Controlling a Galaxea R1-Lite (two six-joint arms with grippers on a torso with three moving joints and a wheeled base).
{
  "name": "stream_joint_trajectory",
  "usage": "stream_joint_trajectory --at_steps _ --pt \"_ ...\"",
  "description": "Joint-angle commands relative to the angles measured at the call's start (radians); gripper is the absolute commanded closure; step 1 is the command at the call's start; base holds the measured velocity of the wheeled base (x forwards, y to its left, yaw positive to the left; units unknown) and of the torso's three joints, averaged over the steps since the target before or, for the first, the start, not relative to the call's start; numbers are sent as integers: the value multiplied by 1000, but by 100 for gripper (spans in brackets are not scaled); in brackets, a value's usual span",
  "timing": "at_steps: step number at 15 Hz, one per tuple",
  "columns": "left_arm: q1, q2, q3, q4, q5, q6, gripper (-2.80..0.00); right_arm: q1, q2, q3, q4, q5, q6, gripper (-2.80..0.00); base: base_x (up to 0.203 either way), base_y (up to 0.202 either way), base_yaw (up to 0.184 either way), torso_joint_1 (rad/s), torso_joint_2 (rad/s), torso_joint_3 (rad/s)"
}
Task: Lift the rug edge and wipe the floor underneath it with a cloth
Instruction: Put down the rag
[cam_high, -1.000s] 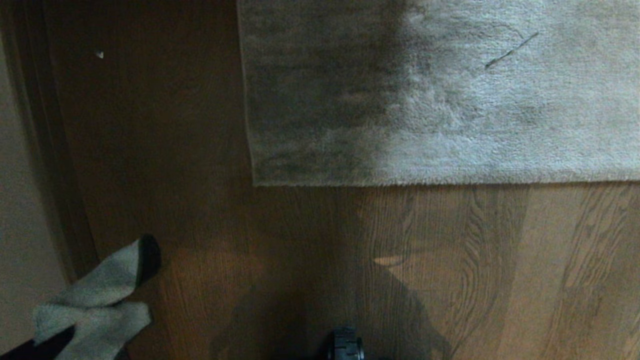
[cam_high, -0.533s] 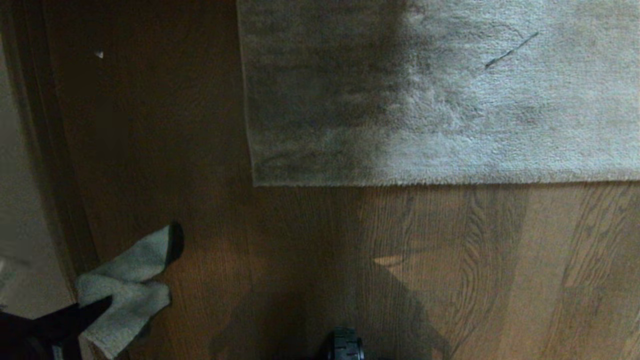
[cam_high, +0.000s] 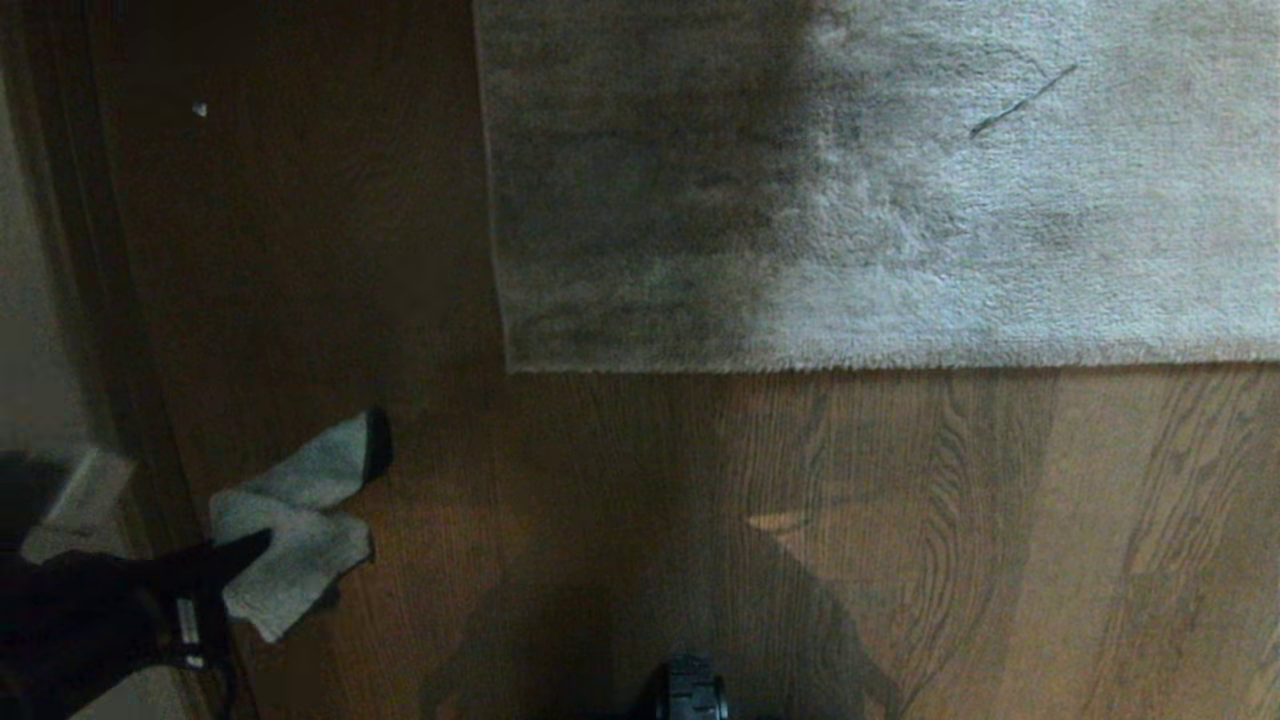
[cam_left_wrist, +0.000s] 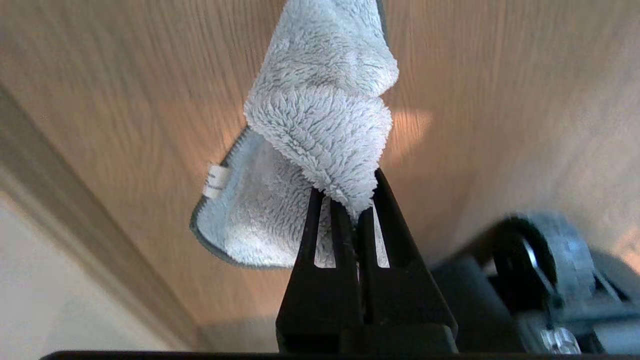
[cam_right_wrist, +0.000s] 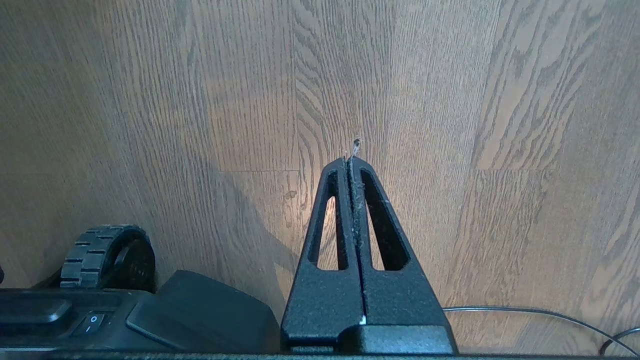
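Note:
The grey-beige rug (cam_high: 880, 190) lies flat across the upper part of the head view; its near rug edge (cam_high: 880, 366) runs straight to a square corner (cam_high: 512, 366). Brown wood-grain floor (cam_high: 900, 540) spreads in front of it. At the lower left my left gripper (cam_high: 245, 548) is shut on the light grey-blue cloth (cam_high: 300, 515), which hangs above the floor, left of the rug corner. The left wrist view shows the cloth (cam_left_wrist: 320, 115) pinched between the black fingers (cam_left_wrist: 387, 200) of the left gripper (cam_left_wrist: 350, 192). My right gripper (cam_right_wrist: 351, 161) is shut on nothing, parked over bare floor (cam_right_wrist: 450, 125).
A dark skirting strip (cam_high: 100, 300) and pale wall (cam_high: 40, 380) border the floor on the left. The robot's base wheel (cam_right_wrist: 107, 255) and a thin cable (cam_right_wrist: 530, 312) lie near the right gripper. A small white speck (cam_high: 199, 108) sits on the dark floor at far left.
My left arm has carried the cloth up the picture and to the right, closer to the rug corner. The rug and right gripper have not moved.

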Motion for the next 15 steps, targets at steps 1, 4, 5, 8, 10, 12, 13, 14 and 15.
stream_joint_trajectory --at_steps 1,4,5,8,10,12,13,14,15 --pt "0 141 -8 -117 2 -2 0 0 1 0 0 0 0 0 0 0 0 0 0 0" --pt "1 254 -22 -293 6 -34 0 0 1 0 0 0 0 0 0 0 0 0 0 0" --pt "4 283 -32 -336 9 -39 0 0 1 0 -1 0 0 0 0 0 0 0 0 0" --pt "47 333 -78 -417 8 -20 0 0 1 0 -1 0 0 0 0 0 0 0 0 0" --pt "77 333 -97 -424 8 1 0 0 1 0 0 0 0 0 0 0 0 0 0 0" --pt "112 335 -119 -435 7 36 0 0 1 0 0 0 0 0 0 0 0 0 0 0" --pt "123 345 -134 -448 5 46 0 0 1 0 0 0 0 0 0 0 0 0 0 0" --pt "129 363 -150 -462 6 59 0 1 1 0 -1 0 0 0 0 0 0 0 0 0" --pt "136 382 -157 -480 6 70 0 0 1 0 0 0 0 0 0 0 0 0 0 0"
